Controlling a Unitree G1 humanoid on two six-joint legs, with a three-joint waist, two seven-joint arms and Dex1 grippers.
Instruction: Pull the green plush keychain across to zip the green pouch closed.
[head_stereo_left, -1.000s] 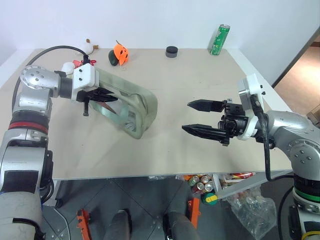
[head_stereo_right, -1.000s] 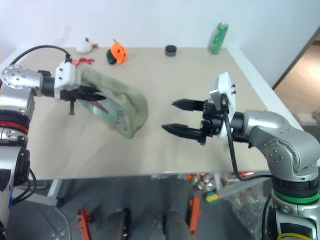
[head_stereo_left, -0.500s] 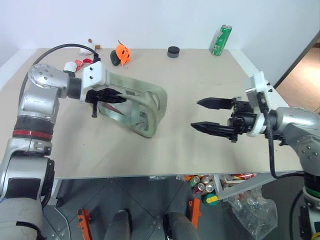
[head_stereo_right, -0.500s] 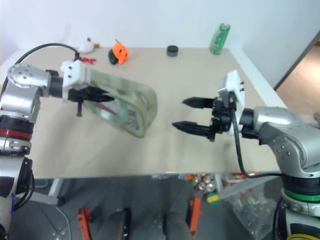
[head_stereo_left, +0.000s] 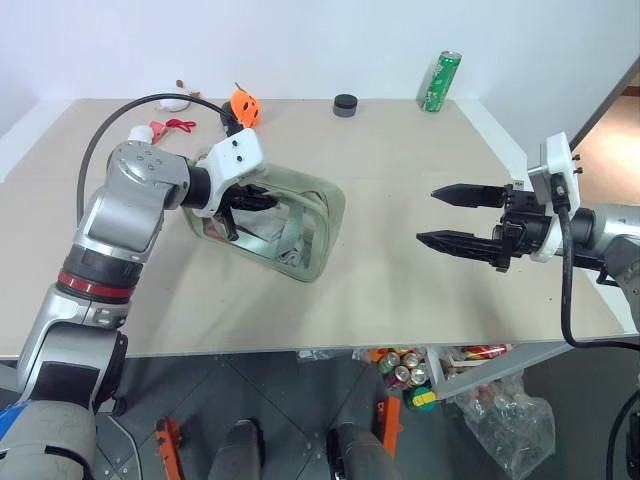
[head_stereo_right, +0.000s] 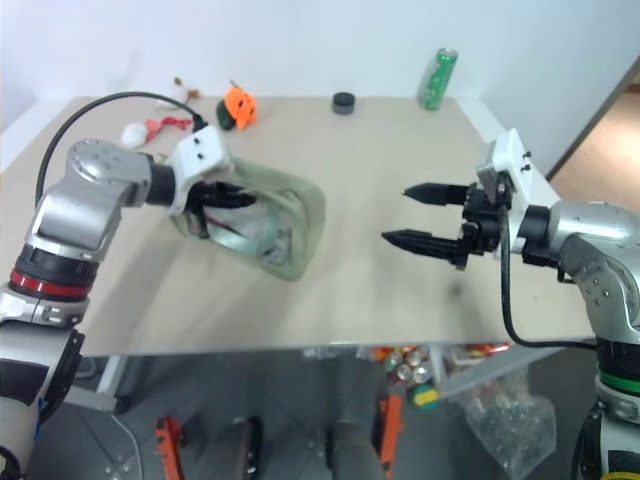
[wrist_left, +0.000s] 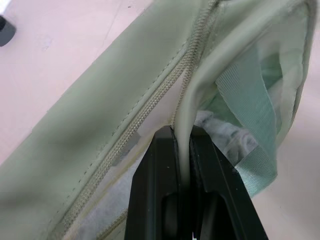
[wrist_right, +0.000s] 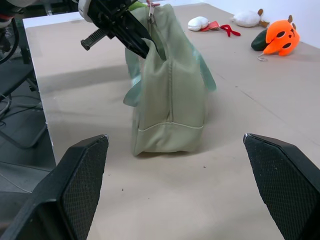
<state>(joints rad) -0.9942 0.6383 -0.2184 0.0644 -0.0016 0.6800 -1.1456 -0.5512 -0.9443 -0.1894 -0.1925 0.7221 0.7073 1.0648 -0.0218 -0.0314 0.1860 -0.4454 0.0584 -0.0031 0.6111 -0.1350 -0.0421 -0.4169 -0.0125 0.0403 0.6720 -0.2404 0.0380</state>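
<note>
Your left end effector (wrist_left: 184, 165) is clamping the green pouch (head_stereo_left: 300, 225) by its rim, while your right end effector (head_stereo_left: 445, 215), fingers apart, is hovering well beside it.

pouch (head_stereo_left: 300, 225): 1 | can (head_stereo_left: 438, 80): 1 | plush toys (head_stereo_left: 245, 105): 3 | black puck (head_stereo_left: 345, 102): 1

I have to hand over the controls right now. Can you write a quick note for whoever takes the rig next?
Left end effector: shut on the green pouch's opening rim, holding that end up off the table.
Right end effector: open, holding nothing, well clear of the pouch on its right.
Green plush keychain: just visible at the zipper pull at the pouch's top, beside the left end effector.
Done: pouch held steady.
Left: the zipper still looks open; take the keychain with the right end effector and pull it across.
</note>
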